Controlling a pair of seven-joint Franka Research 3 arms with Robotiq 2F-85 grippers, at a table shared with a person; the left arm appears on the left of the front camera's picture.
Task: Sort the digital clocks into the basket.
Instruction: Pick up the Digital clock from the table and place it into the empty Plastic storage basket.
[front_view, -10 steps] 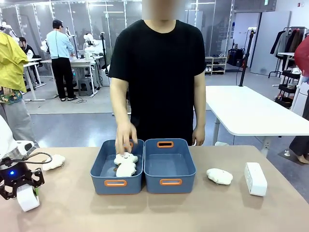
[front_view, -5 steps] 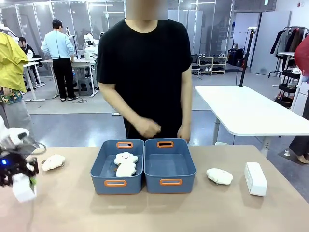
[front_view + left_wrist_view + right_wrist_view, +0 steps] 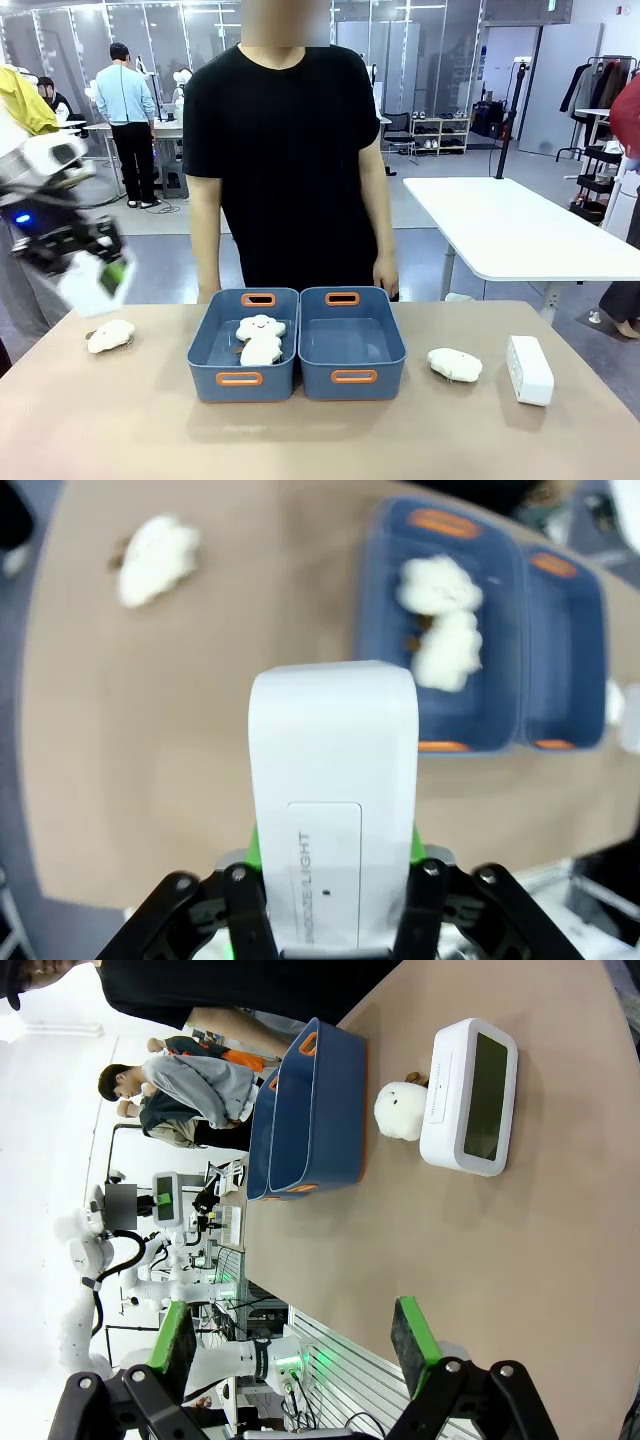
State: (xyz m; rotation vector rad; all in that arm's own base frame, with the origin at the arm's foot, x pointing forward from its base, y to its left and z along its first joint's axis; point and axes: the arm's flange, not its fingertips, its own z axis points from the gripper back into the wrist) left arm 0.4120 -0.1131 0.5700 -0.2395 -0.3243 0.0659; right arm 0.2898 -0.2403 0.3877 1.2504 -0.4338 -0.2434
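Observation:
My left gripper hangs high over the table's left end, shut on a white digital clock. In the left wrist view that clock sits between the green pads, its label side facing the camera. A second white clock lies on the table at the far right. The right wrist view shows it beyond my open right gripper. Two blue-grey baskets stand side by side at the centre: the left one holds two cloud toys, while nothing lies in the right one.
One fluffy cloud toy lies at the table's left, another between the right basket and the second clock. A person in a black shirt stands at the far edge behind the baskets, arms down.
My left gripper has risen from the front left of the table, carrying the clock up and rightward. The person's hand has left the left basket and dropped to the side.

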